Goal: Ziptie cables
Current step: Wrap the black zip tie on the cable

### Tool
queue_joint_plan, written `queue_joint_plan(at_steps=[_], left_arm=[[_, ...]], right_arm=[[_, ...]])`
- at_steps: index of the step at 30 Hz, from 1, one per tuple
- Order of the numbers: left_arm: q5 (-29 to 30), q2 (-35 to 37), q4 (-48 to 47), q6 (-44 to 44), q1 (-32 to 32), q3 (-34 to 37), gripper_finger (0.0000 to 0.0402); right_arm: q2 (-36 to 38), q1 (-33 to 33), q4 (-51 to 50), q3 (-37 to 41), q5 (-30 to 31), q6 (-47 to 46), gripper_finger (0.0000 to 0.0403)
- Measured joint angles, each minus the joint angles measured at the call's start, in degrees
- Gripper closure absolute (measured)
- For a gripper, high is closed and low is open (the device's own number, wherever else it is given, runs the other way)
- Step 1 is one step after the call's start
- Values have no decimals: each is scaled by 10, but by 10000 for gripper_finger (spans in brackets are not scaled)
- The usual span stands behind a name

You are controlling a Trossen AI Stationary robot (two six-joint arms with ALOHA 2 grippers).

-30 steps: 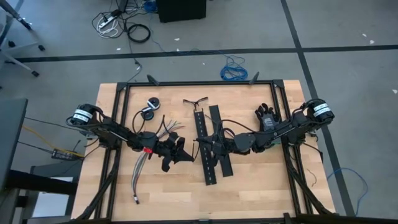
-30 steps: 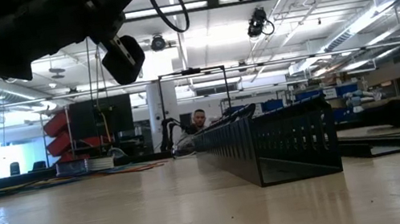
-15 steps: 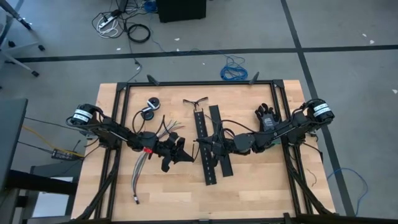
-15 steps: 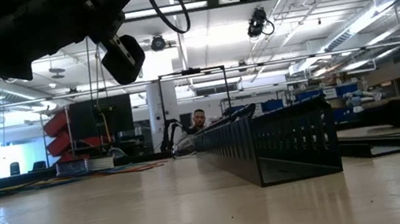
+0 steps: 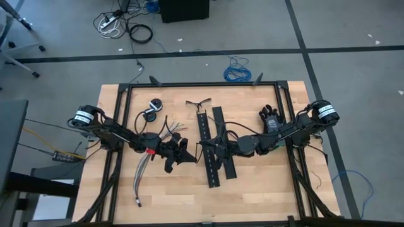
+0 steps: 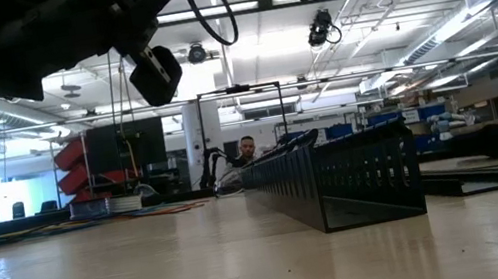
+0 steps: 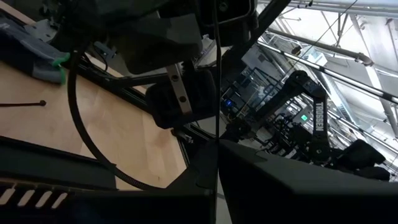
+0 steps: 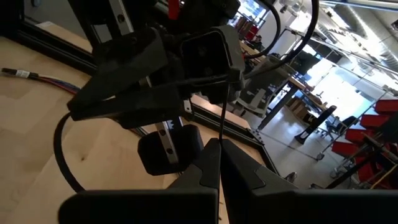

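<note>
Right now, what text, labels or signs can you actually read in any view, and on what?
"TROSSEN": white letters running down a dark robot arm in the room behind, left wrist view.
White round labels on both arms' bases: print too small to read.
Nothing else legible.

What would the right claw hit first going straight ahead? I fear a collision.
Probably the left claw: the right claw, shut on a ziptie, points straight at it across a small gap.

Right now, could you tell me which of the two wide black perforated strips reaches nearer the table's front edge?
The left perforated strip, the narrower one: its end runs on past the end of the right perforated strip beside it.
</note>
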State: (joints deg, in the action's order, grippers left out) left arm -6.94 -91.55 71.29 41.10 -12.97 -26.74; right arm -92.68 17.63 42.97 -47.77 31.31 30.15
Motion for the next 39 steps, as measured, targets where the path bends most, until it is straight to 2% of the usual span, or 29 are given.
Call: queue_joint_plan(at_steps=[21, 39], left_arm=[[-3, 0, 12, 38, 9, 0, 401], [-9, 0, -6, 101, 5, 0, 401]], right_arm=[[0, 0, -4, 0, -5, 10, 402], [0, 2, 2, 0, -5, 142, 403]])
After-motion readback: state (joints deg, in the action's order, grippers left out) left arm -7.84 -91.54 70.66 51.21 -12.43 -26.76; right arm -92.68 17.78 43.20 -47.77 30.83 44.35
